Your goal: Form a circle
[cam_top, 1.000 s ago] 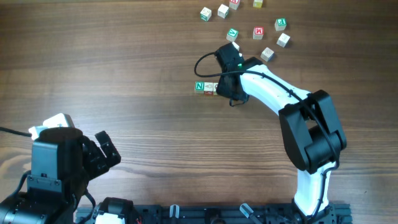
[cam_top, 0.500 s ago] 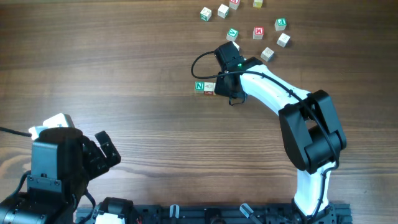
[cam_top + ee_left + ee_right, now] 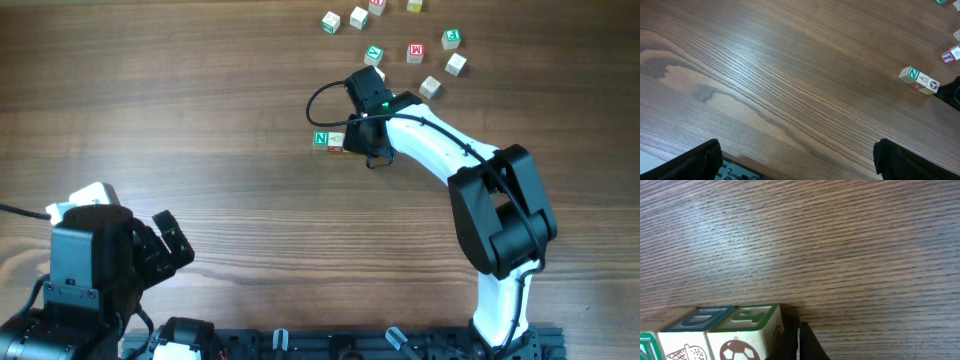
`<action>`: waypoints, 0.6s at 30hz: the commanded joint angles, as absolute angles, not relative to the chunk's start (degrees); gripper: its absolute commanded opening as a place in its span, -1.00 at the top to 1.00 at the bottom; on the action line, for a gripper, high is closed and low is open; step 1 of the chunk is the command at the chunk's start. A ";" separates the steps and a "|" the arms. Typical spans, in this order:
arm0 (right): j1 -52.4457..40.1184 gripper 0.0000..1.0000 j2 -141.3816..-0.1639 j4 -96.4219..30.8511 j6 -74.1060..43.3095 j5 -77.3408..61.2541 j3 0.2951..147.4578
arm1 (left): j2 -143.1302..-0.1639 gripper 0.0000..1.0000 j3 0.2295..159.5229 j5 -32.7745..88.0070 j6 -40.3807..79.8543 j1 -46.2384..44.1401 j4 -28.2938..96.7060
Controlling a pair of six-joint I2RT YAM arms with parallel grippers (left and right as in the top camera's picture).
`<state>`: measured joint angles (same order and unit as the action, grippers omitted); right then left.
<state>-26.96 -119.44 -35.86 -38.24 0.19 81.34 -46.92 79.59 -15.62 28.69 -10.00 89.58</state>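
Table [image 3: 150, 100], dark wood grain, fills every view, and its far edge is cut off at the top of the overhead view. Right arm [image 3: 440, 150], white and black, reaches from the near edge to mid-table, its head hiding the right end of the row beneath it. Left arm [image 3: 90, 260], black, sits at the near left corner, partly out of frame. Left gripper [image 3: 800, 167]: fingers [image 3: 695, 162] spread wide with nothing between them, only their ends showing at the bottom corners of its own camera. Right gripper [image 3: 799, 342]: tips pressed together and empty, cropped by the lower edge, right against the end cube bearing a ball picture. Row of cubes [image 3: 328, 141] lies mid-table, touching side by side, with a green N at its left end; the right wrist view shows three, the leftmost cropped. Loose cubes [image 3: 416, 51], several, lie scattered apart near the far edge, two cut by the frame. No ring is formed, and most letters are too small to read.
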 commanded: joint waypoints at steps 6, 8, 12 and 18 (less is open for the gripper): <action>-27.14 0.91 -120.66 -35.20 -39.16 -2.72 80.99 | -46.83 -1.00 79.33 -16.56 29.41 -9.67 89.45; -27.14 0.91 -120.66 -35.24 -39.07 -2.35 80.99 | -46.83 -1.00 79.33 -16.56 29.41 -9.67 89.45; -27.14 0.91 -120.66 -36.23 -39.77 0.69 80.99 | -46.83 -1.00 79.33 -16.56 29.41 -9.67 89.45; -27.11 0.91 -120.64 -39.13 -44.53 6.11 81.06 | -46.83 -1.00 79.33 -16.56 29.41 -9.67 89.45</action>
<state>-26.96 -119.44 -39.00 -41.87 2.66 81.34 -46.92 79.59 -15.62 28.69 -10.00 89.58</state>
